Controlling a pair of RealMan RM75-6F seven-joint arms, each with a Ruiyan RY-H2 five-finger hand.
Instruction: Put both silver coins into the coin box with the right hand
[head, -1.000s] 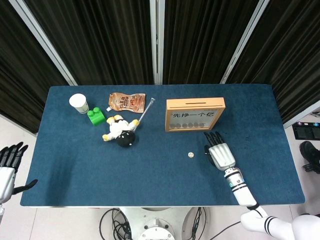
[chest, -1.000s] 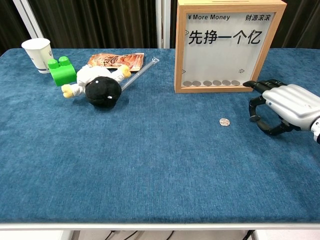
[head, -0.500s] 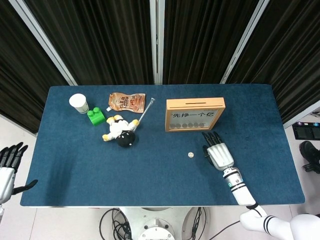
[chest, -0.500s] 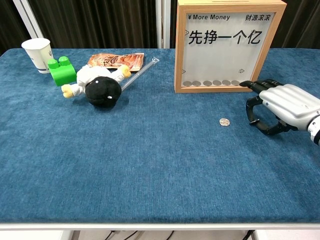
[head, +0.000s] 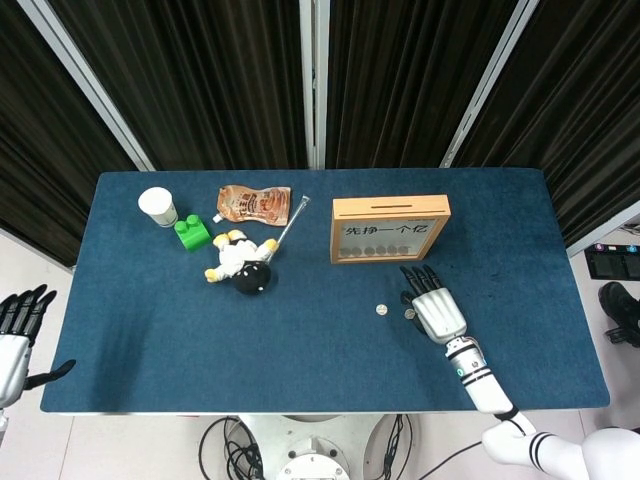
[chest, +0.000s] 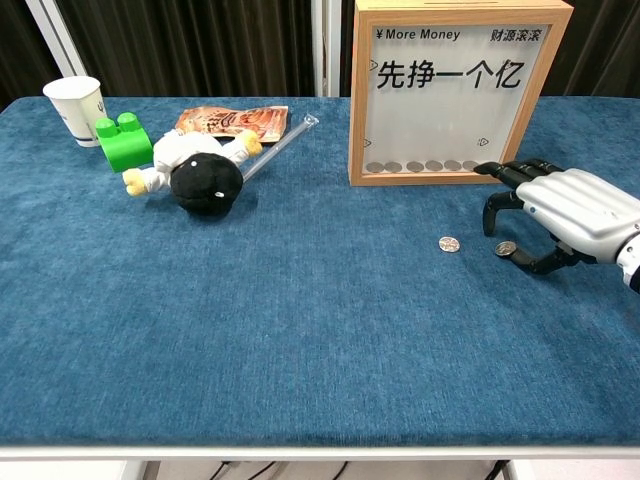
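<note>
Right hand (chest: 560, 215) poised by a coin, fingers spread, holding nothing.
One coin (chest: 505, 248) lies at its thumb tip, another (chest: 449, 243) just beside, both near the box (chest: 455, 90); flat coins could slip sideways.

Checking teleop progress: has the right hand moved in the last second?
Yes. The right hand has shifted left, toward the silver coin, and slightly nearer the coin box.

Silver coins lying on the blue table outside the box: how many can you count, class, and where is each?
2. One silver coin lies bare before the coin box; the second coin lies at the tip of the right thumb.
</note>
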